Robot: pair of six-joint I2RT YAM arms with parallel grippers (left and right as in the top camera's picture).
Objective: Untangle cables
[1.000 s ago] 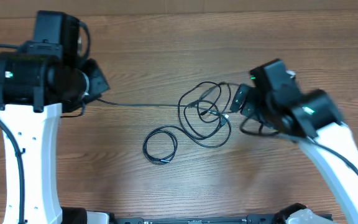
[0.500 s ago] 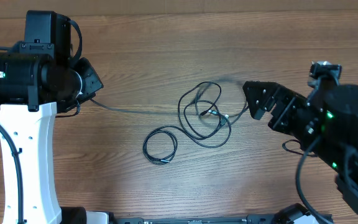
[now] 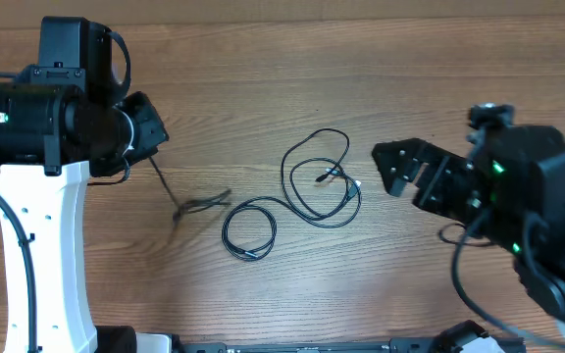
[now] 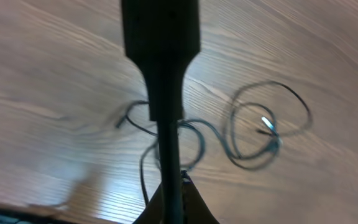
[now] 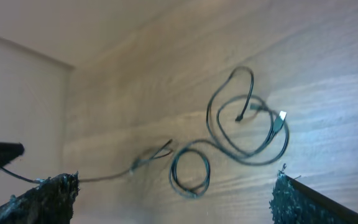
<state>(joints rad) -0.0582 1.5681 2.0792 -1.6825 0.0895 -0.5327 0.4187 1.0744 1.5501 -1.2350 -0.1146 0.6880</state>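
My left gripper (image 3: 149, 143) is shut on one thin black cable (image 3: 165, 186), which slants down from it to the table; its blurred free end (image 3: 209, 202) lies left of the others. In the left wrist view that cable (image 4: 166, 124) runs up the middle from my shut left gripper (image 4: 174, 186). The other cables (image 3: 322, 181) lie mid-table as loose overlapping loops with a silver-tipped plug (image 3: 357, 184), joined to a small coil (image 3: 250, 230). My right gripper (image 3: 388, 169) hovers open just right of the loops, holding nothing. In the right wrist view the loops (image 5: 247, 118) and coil (image 5: 190, 171) lie beyond the right gripper (image 5: 174, 182).
The wooden table (image 3: 292, 69) has a seam along its far side. My white left arm (image 3: 47, 245) stands along the left edge. The bulky right arm (image 3: 528, 216) fills the lower right. A black rail (image 3: 302, 347) runs along the front edge.
The held cable, taut to the tangle a second ago, has pulled out of it and now hangs slack near the left gripper. The right arm rose.
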